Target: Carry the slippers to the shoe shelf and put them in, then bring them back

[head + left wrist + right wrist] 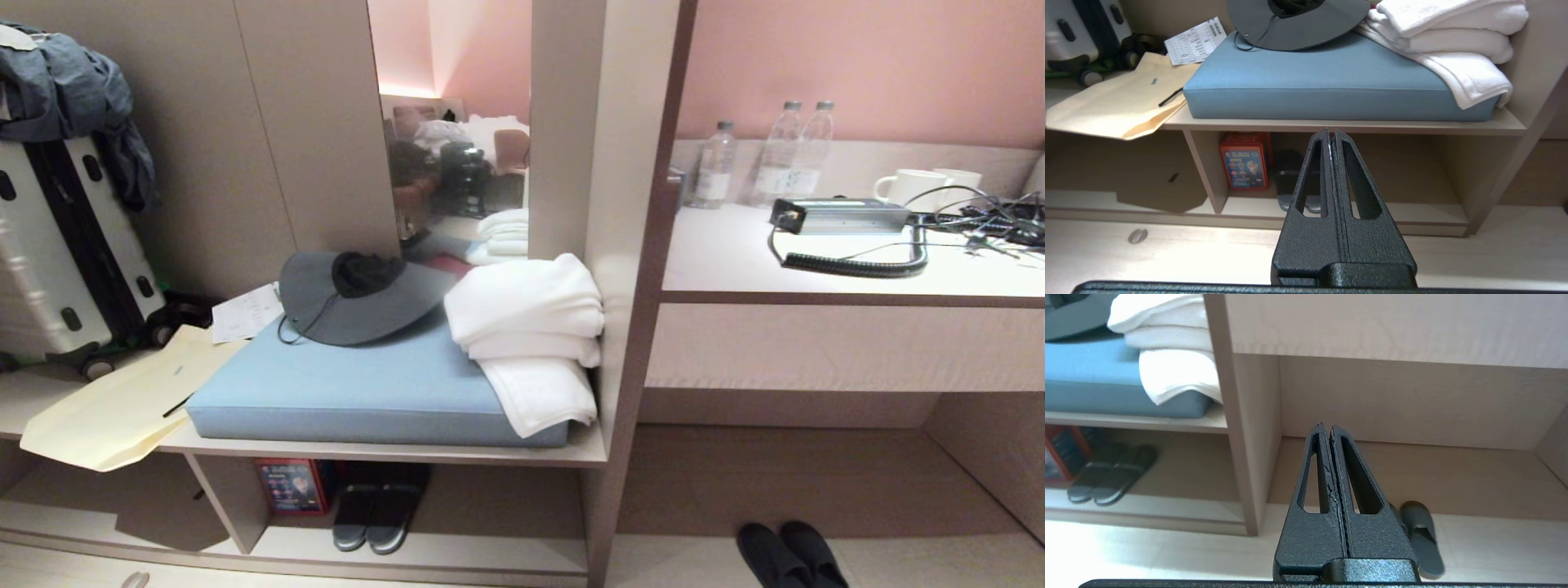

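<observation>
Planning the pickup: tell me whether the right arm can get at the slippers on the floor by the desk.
Probably yes: the slippers lie on open floor just beyond the right gripper, nothing over them; its shut fingers must open first.

You see black slippers (790,557), a blue cushion (367,384), a grey hat (359,298), white towels (531,327), a beige wood-grain shelf (522,555) and pink wall (857,57).

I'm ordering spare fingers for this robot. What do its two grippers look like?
Both the left gripper and the right gripper are matte black with a grainy texture: two long tapered fingers, each with a slot-shaped cutout, on a blocky black base. No cables or markings show.
</observation>
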Available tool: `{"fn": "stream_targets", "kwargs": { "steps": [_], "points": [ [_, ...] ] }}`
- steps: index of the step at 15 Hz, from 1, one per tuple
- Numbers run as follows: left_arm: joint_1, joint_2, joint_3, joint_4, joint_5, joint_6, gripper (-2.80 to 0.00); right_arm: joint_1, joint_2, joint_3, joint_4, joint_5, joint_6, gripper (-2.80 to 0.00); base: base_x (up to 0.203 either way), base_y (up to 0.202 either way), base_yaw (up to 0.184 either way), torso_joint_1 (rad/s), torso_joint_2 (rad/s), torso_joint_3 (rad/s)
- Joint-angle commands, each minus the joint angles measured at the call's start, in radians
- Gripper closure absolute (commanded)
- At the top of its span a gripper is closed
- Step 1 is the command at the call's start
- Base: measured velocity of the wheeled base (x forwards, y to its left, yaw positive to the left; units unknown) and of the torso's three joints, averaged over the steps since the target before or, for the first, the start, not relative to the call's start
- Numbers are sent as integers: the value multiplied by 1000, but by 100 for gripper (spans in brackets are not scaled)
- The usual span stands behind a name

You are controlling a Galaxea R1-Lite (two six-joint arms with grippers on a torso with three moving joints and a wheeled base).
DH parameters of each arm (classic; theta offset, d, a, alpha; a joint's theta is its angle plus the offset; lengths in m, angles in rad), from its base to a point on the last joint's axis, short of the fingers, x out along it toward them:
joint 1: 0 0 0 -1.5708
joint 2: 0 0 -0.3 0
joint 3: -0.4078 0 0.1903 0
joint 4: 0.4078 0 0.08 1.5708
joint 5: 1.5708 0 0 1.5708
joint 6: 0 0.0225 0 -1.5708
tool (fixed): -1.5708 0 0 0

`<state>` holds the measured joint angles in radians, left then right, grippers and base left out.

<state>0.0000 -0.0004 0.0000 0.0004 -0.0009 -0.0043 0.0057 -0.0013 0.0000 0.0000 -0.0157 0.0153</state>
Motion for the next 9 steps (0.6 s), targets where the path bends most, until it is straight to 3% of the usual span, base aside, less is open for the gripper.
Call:
{"fn": "stream_targets", "kwargs": {
  "steps": [1,3,9],
  "points": [
    [0,0,0,0,-1,0,0,0,0,2,0,0,0,0,28,68,8,12,2,7],
    [0,0,0,0,-1,0,0,0,1,2,0,0,0,0,7,110,-3,4,2,3],
    [0,0,1,0,-1,0,0,0,0,2,0,0,0,0,0,191,-3,1,6,2]
  ]
}}
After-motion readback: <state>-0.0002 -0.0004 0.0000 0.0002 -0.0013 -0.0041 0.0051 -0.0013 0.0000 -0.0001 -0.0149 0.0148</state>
